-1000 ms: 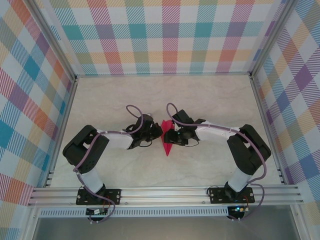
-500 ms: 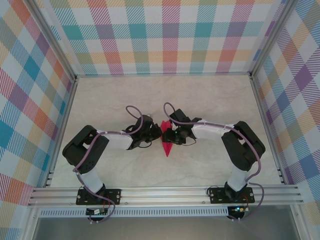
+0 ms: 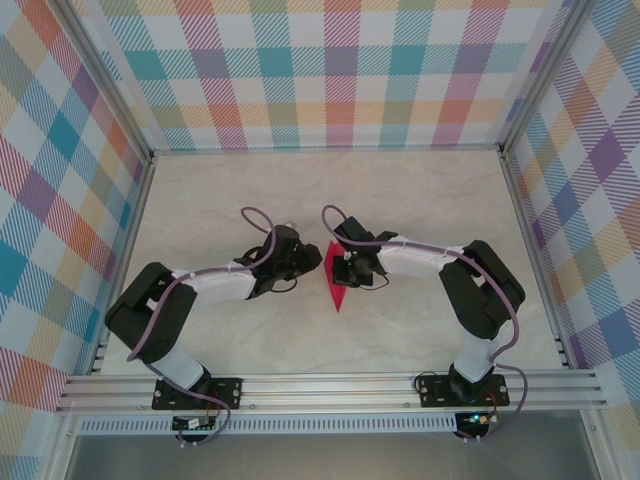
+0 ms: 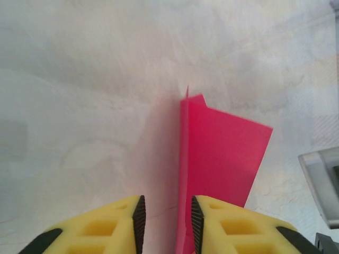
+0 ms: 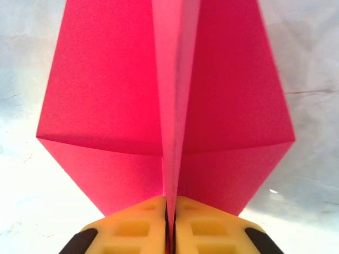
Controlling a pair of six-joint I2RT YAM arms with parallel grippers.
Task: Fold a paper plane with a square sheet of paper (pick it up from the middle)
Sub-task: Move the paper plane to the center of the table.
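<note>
Your right tool (image 5: 170,207) has just clamped the upright centre fold of the paper plane (image 5: 106,90); your left tool (image 4: 167,218) has parted its jaws beside that fold, letting go. The plane sits at the middle of the bench (image 3: 430,200) between the arms; the hold has likely passed rightward.

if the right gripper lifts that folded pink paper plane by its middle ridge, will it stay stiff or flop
Probably light: the folded pink-red paper plane is thin sheet. The centre crease pinched in the right gripper should stiffen it lengthwise, but the wings may droop or flutter.
</note>
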